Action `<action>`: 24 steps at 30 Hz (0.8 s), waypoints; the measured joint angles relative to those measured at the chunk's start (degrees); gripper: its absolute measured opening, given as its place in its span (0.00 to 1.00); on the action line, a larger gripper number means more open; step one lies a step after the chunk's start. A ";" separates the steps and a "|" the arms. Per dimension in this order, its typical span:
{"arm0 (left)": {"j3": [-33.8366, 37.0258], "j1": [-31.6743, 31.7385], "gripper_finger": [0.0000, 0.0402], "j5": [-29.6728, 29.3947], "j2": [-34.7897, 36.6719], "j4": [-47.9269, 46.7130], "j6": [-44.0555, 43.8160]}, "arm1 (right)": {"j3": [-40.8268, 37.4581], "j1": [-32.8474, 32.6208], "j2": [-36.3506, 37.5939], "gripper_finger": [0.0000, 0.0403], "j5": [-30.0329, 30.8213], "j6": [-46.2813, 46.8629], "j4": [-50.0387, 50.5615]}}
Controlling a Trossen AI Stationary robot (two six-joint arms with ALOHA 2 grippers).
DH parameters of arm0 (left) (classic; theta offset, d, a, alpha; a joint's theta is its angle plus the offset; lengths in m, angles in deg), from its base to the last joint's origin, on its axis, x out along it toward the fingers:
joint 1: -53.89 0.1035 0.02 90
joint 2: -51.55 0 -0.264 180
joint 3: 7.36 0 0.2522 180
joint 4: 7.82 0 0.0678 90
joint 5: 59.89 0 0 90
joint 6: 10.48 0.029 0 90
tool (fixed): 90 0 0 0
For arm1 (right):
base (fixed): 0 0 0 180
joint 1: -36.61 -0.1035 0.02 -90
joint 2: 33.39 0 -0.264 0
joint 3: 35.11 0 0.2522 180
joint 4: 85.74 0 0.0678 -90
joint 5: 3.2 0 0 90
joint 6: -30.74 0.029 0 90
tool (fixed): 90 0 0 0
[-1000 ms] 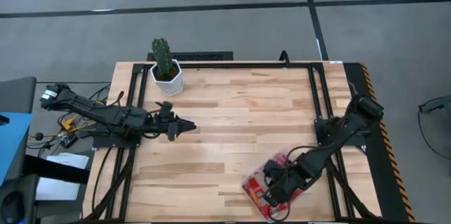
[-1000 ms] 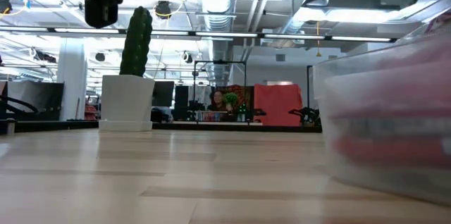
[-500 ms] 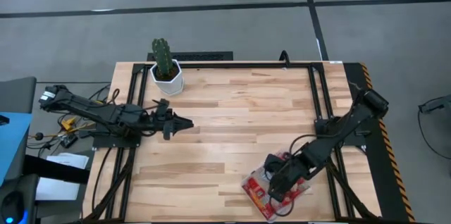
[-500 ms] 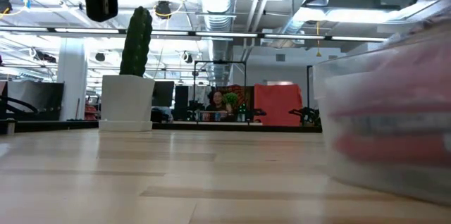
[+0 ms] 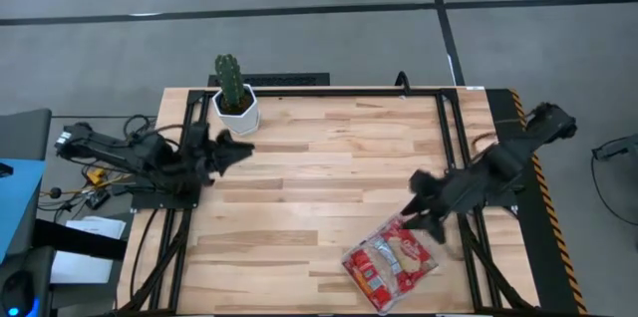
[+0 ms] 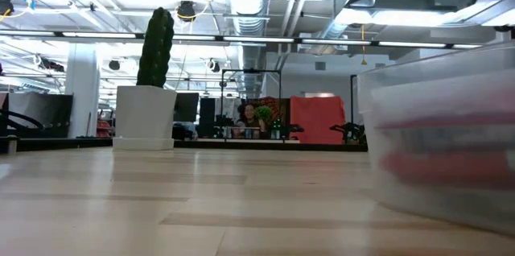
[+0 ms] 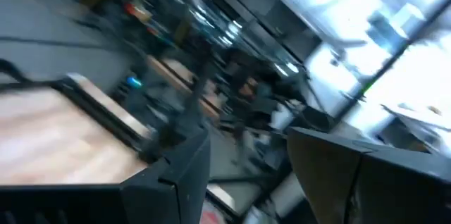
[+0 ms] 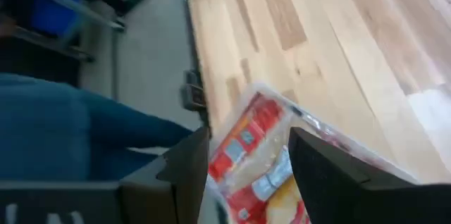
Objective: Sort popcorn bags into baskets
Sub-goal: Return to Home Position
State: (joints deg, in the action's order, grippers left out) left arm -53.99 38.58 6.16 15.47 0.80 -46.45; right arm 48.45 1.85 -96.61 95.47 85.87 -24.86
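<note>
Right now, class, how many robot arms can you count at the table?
2. The left arm points toward the cactus pot; the right arm hangs beside the clear tray.

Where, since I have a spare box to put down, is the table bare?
Barest: the table's middle, between the cactus pot and the clear tray of popcorn bags, and the wood beside the tray toward the left arm's side. Crowded: around the tray, with the right gripper close by, and by the pot, next to the left gripper.
</note>
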 joint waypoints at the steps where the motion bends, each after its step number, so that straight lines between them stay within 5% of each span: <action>1: -0.45 0.02 0.44 -2.35 0.73 -1.59 0.16 | 0.00 0.38 1.93 0.54 -0.22 -0.33 0.52; 4: -1.26 0.09 0.44 -7.56 2.62 -6.03 2.37 | 0.00 -0.38 6.16 0.53 9.93 -11.90 -3.07; 7: -1.33 0.76 0.44 -6.42 4.71 -6.86 7.58 | -0.06 -1.27 11.62 0.54 16.95 -27.23 -10.18; 12: -1.42 4.59 0.44 -5.87 11.04 -13.88 9.65 | -1.88 2.58 21.76 0.56 17.17 -39.52 -14.36; 18: -1.37 7.22 0.44 -10.09 16.96 -33.70 5.21 | -12.43 5.84 35.57 0.56 16.93 -42.24 -20.68; 24: 6.97 7.06 0.44 -11.33 18.47 -29.63 4.86 | -28.49 6.38 46.57 0.56 16.68 -42.15 -32.97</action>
State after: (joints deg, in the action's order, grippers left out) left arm -47.02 45.64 -5.16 33.94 -28.83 -41.59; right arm 19.96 8.23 -50.04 112.16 43.72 -57.83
